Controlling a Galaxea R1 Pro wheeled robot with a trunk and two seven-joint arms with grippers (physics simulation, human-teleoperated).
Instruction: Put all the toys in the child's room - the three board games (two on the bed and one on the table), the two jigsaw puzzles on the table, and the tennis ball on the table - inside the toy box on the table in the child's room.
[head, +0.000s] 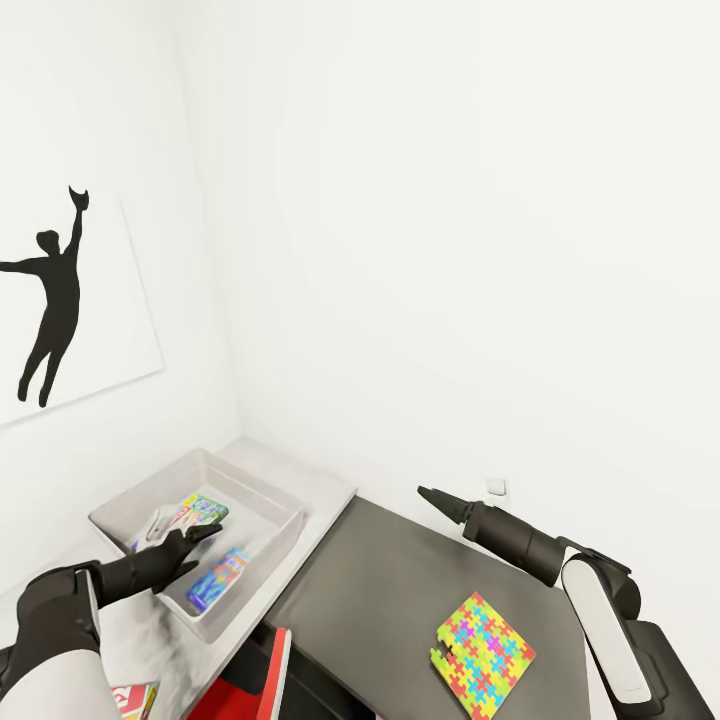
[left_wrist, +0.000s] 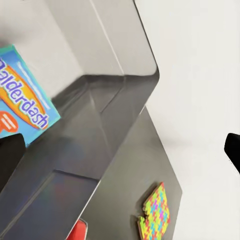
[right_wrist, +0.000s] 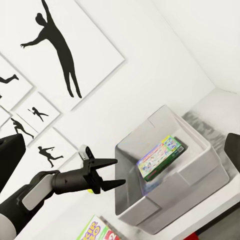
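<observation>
Silhouette picture (head: 50, 300) hanging on the white wall at far left. Below it, the left pincer (head: 205, 535) hovering over the toy box (head: 262, 487), fingers spread apart, and in the right wrist view a small yellowish thing seems to sit behind them; cannot tell if they are gripping it. Toy box sitting on the light-grey worktop (head: 320, 480) near the room corner. Inside the box: a green-lidded board game (head: 205, 508) lying toward the far side, partly behind the left pincer, and a blue board game (head: 218, 580) leaning against the near wall. Left wrist view showing the blue lid reading "Balderdash" (left_wrist: 22, 95) resting on the sloping inner wall. Right wrist view showing the green game (right_wrist: 160, 156) lying flat in the bin. A third game box (head: 135, 700) with red and yellow print lying on the light worktop at the lower edge, outside the box. Red chair (head: 250, 680) peeking below the worktop edge. Further right, the dark-grey worktop (head: 400, 580) carrying a jigsaw puzzle (head: 483, 642), lying flat, well apart from the toy box. Right pincer (head: 432, 495) hanging above the dark worktop, fingers spread wide apart, holding nothing. White wall socket (head: 495, 487) just behind it.
</observation>
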